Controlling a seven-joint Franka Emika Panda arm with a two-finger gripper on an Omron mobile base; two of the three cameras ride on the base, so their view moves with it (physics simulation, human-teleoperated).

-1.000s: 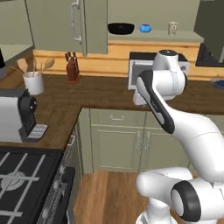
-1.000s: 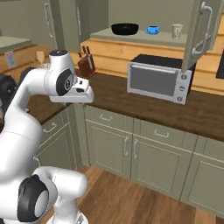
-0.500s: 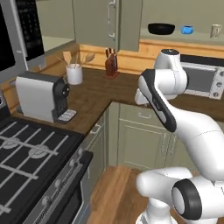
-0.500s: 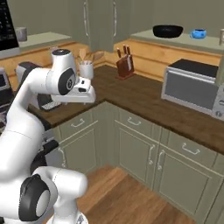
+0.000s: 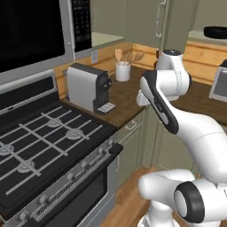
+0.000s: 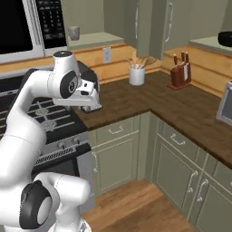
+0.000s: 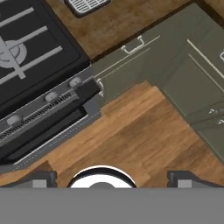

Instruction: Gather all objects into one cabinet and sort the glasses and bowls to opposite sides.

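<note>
— How are the jaws (image 7: pixel 112 178) set?
— Spread wide, nothing pinched, pointed down at the wooden floor (image 7: pixel 144 140).
— Where are the cups and bowls?
— The grey tumbler (image 6: pixel 74 32) is seen far left on a shelf; the black bowl (image 5: pixel 216 32) far right.

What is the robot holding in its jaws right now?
Nothing. In the hand view the gripper has its jaws spread wide, with only wooden floor and a white round shape showing between the two dark fingertips.
</note>
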